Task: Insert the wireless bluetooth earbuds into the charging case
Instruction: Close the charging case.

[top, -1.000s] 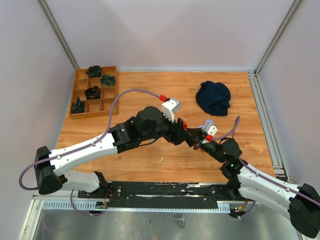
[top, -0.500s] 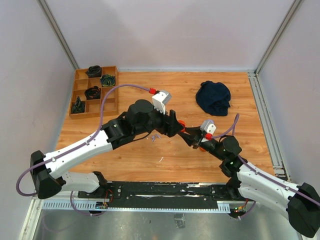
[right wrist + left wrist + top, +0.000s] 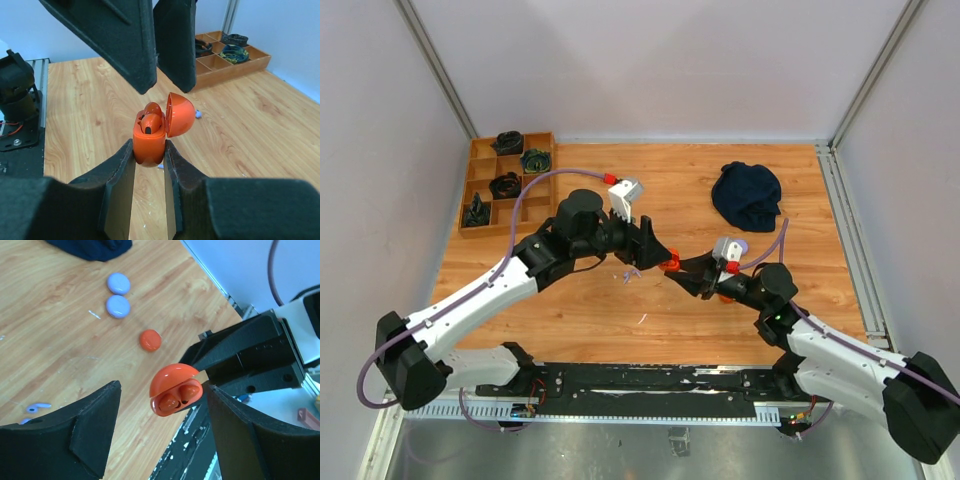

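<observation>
Currently the right gripper (image 3: 149, 152) is clamped on the lower half of an orange-red charging case (image 3: 176, 390), with one finger pressed on each side, and holds it clear of the wooden table (image 3: 620, 190). The case's hinged lid (image 3: 179, 114) stands open and tips back toward the far side. Two orange-red earbuds (image 3: 170, 401) sit side by side in the case's wells, and the right wrist view shows one of them poking just above the rim.

The left gripper (image 3: 163, 386) hangs over the case with its jaws spread wide and grasps nothing. The case shows in the gap between its two black fingers (image 3: 95, 430) and is near the right-hand one, but whether it touches that finger I cannot tell.

On the wood below, a small lilac earbud (image 3: 39, 406) lies near the left finger. Farther off are two round lilac pucks (image 3: 118, 283), just beside each other, and a single orange-red puck (image 3: 150, 340) apart from them, nearer the case. A crumpled dark blue cloth (image 3: 747, 197) rests toward the far right of the table. A wooden compartment tray (image 3: 536, 208) sits at the far left corner with dark coiled items in several cells; what they are is too small to tell.
</observation>
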Robot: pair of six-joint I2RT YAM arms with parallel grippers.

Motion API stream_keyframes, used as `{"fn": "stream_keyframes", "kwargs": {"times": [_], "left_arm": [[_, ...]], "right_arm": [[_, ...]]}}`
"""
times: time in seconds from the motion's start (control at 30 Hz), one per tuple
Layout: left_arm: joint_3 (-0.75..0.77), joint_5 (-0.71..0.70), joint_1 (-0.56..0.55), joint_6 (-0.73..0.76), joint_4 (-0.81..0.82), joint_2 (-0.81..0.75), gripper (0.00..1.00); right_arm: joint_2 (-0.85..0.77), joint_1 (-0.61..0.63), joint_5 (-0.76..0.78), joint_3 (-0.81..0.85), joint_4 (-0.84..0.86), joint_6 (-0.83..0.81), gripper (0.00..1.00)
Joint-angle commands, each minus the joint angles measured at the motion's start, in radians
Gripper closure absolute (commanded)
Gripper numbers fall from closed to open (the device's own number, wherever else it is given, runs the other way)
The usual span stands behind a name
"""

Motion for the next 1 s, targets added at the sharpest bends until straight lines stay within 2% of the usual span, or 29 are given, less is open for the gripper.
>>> {"fn": "stream_keyframes", "kwargs": {"times": [0.0,0.23,0.53,0.97], "left_arm": [[-0.017,0.158,0.015,-0.009,0.075,0.015,0.25],[-0.031,0.244,0.017,-0.009,0.101,0.05,0.29],[-0.042,0.294,0.017,0.009,0.136,0.046,0.41],[-0.098,0.287,0.021,0.057,0.21,-0.047,0.42]], "right_arm": [[0.022,-0.026,-0.084,0.042,0.098,0.062,0.92],[0.064,-0.048,-0.126,0.04,0.171,0.124,0.91],[0.089,-0.074,-0.171,0.022,0.192,0.168,0.91],[0.106,-0.114,-0.255,0.017,0.147,0.225,0.91]]}}
